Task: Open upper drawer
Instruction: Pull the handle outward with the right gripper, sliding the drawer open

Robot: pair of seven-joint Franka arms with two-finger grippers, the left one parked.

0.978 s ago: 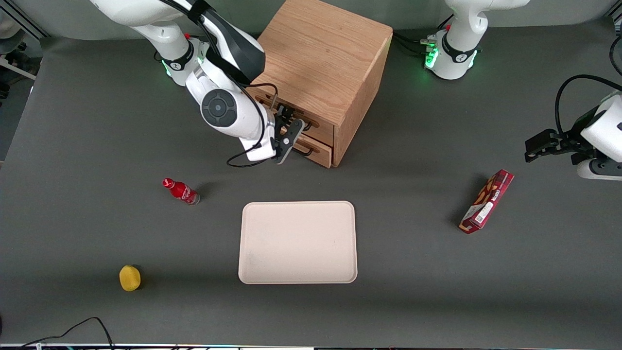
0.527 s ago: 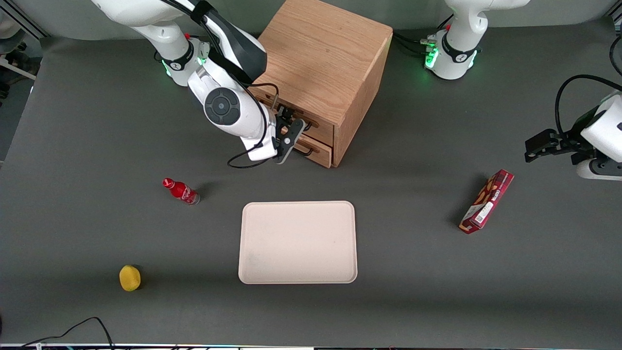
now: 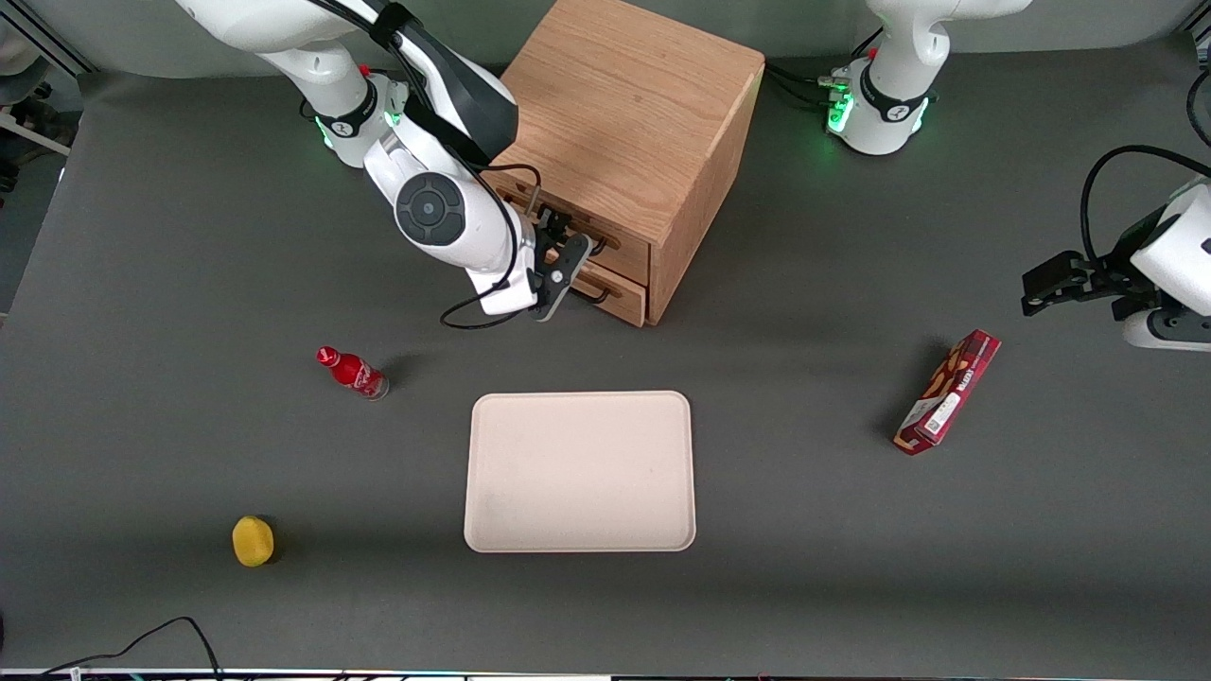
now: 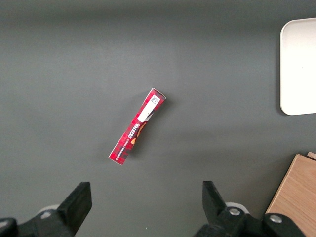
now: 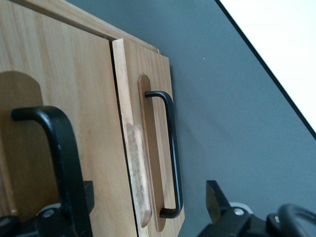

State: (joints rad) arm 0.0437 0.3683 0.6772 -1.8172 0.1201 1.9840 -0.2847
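Observation:
The light oak cabinet [image 3: 629, 113] stands at the back of the table with its two drawers facing the working arm's end. The upper drawer [image 3: 622, 248] [image 5: 64, 69] sits shut and flush, with a thin black wire handle [image 5: 61, 143]. Beneath it, the bottom drawer [image 3: 620, 295] [image 5: 150, 74] stands slightly proud. My gripper [image 3: 564, 252] [image 5: 148, 212] is open right in front of the drawer fronts. One finger [image 5: 79, 202] is at the upper handle. The other finger [image 5: 217, 202] hangs past the bottom drawer's handle [image 5: 170, 143], over the grey table.
A beige tray [image 3: 580, 471] [image 5: 276, 49] lies nearer the front camera than the cabinet. A red bottle [image 3: 352, 372] and a yellow fruit [image 3: 253, 541] lie toward the working arm's end. A red box [image 3: 948, 392] [image 4: 137, 132] lies toward the parked arm's end.
The wrist and gripper have stayed close to the cabinet's drawer fronts. Both drawers stand as before.

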